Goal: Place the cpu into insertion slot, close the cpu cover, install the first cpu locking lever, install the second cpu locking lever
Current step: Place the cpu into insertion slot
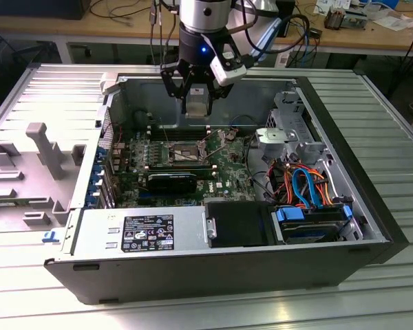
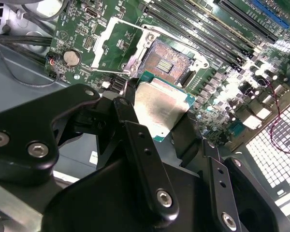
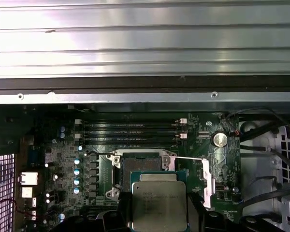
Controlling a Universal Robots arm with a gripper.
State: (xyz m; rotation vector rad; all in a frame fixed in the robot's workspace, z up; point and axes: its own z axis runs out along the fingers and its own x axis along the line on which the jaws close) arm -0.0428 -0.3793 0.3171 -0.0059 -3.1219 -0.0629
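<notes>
Case [image 1: 227, 275]: it lies open side up. Its rear wall stands near the claw, so a sideways drift can strike it.
Board [image 1: 230, 165]: it lies flat in the case, and your chip hangs above it.
Claw [image 1: 195, 106]: its fingers are closed on the cpu's edges. If the grip is uneven, expect the chip to tilt or drop.
Card [image 1: 171, 182]: it sits beside the slot on the near side, close enough to catch a finger on the way down.
Memory slots [image 3: 130, 130]: they run along the slot's far and near sides, clear of your path.
Cover [image 2: 102, 42]: it seems swung open to one side. If it falls shut, it blocks you.
Slot [image 2: 166, 62]: it is bare and open. A skewed landing can bend its contacts.
Cpu [image 2: 160, 110]: it is in the air and not yet seated. I cannot tell whether its corners match the slot.
Lever [image 3: 191, 158]: this thin wire crosses near the slot's edge and may snag the chip.
</notes>
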